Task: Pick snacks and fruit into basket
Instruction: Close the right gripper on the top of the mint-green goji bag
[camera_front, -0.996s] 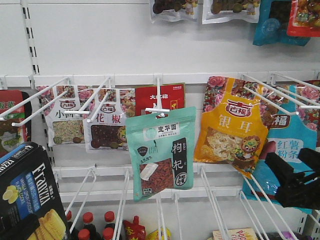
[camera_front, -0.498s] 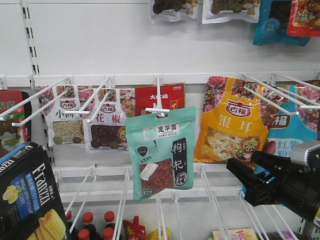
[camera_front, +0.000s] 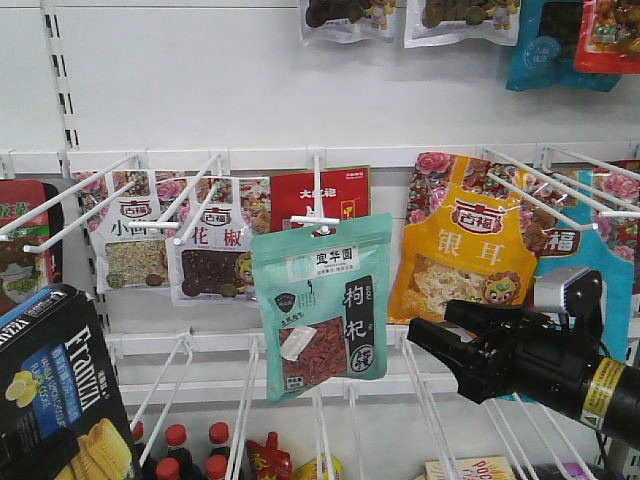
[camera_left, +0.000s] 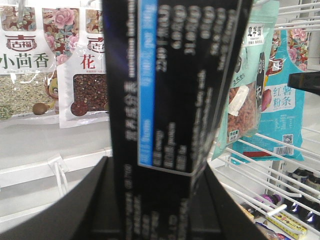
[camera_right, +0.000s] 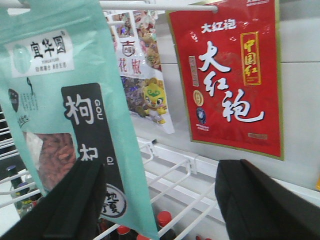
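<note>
Right gripper reaches in from the right of the front view, black, jaws spread wide, its tips just beside the lower right edge of the mint-green pouch. That pouch hangs on a white hook in the middle of the shelf wall, tilted a little, its window of red berries low down.

From the front it is hard to tell whether the tips touch the pouch. The right wrist view is nearer: the right gripper shows one finger in front of the lower part of the mint-green pouch and the other well to the right, below a red pouch on the far wall. Contact cannot be told here either.

Left gripper holds a black-and-blue box, clamped between its two fingers and standing nearly upright. This wrist view shows only the box's printed side. The front view shows the box at the near lower left, with its name and yellow biscuits.

An orange pouch hangs right of the green one, a blue pouch farther right. Red-capped bottles stand on the low shelf.
</note>
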